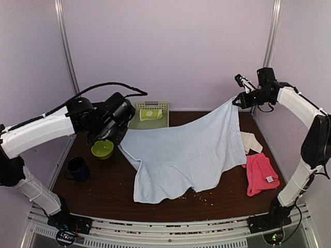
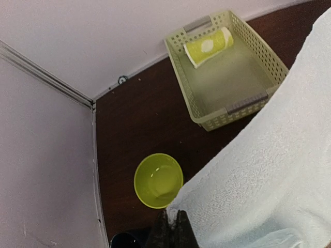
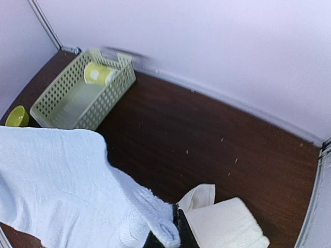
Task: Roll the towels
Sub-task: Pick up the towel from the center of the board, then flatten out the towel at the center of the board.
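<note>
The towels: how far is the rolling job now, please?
Done: the lime-green lemon-print cloth towel lies rolled in the green plastic basket. In hand: the left gripper and right gripper, both shut, hold the large light blue towel spread by two corners. Left: that one, plus the cream-white towel and hot pink towel lying unrolled.

Centre frame, the large light blue terry towel (image 1: pixel 186 155) is one plain, even shade. In the upper middle, the pale green plastic lattice basket (image 1: pixel 140 124) holds the small rolled lime-green towel (image 1: pixel 150 114), printed with pale lemon round spots. At right, the hot pink soft cloth (image 1: pixel 260 173) bears 1 white tag, and the cream-white soft cloth (image 1: pixel 251 141) above it is plain. At left are a glossy lime-green round bowl (image 1: pixel 102 149) and a dark navy mug (image 1: pixel 77 168). The smooth tabletop (image 1: pixel 103 196) is dark reddish brown, and the back wall (image 1: pixel 170 46) is pale lilac
</note>
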`<state>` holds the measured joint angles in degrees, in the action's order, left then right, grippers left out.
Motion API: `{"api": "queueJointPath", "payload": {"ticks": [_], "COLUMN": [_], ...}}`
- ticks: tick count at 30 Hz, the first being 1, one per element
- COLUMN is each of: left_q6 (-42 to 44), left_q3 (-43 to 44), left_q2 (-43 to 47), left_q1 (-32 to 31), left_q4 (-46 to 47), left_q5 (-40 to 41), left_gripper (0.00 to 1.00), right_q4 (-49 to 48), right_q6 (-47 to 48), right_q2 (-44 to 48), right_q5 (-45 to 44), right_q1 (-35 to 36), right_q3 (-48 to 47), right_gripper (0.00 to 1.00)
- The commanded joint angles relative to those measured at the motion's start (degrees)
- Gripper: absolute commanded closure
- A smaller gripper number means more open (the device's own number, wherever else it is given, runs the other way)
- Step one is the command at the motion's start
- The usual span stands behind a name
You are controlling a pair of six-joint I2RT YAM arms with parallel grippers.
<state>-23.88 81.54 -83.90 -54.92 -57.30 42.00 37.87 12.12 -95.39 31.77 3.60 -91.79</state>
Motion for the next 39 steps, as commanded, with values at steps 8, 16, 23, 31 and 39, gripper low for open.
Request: {"api": "queueJointPath", "payload": {"ticks": [8,16,23,31,39], "left_q6": [10.0,9.0,5.5,-2.9,-1.8], "left_q3": [10.3,8.6,6.1,-4.7,-15.2], "left_q2": [13.4,23.7,34.1,29.3,10.0], "left_q1": [0.6,0.5,0.5,0.6,9.8], "left_q4": [1.7,1.8,2.2,0.2,12.3], "left_q5": [10.2,3.5,-9.4,-6.6,-7.7], "left_gripper": [1.0,1.0,1.0,1.0,1.0], "right_q4": [0.1,-3.1,7.3,-1.2,-0.7], "right_q6": [-8.5,-8.0,0.2,-5.3,2.8], "right_q2": [13.0,29.7,44.8,42.5,16.5], "right_q5": [2.7,11.2,30.0,23.4,13.3], "right_q1": [-1.5,-1.4,-3.6,-4.3,-4.0], "right_q3": [-10.2,3.4,12.8,26.2,28.8], "right_gripper": [1.0,1.0,1.0,1.0,1.0]}}
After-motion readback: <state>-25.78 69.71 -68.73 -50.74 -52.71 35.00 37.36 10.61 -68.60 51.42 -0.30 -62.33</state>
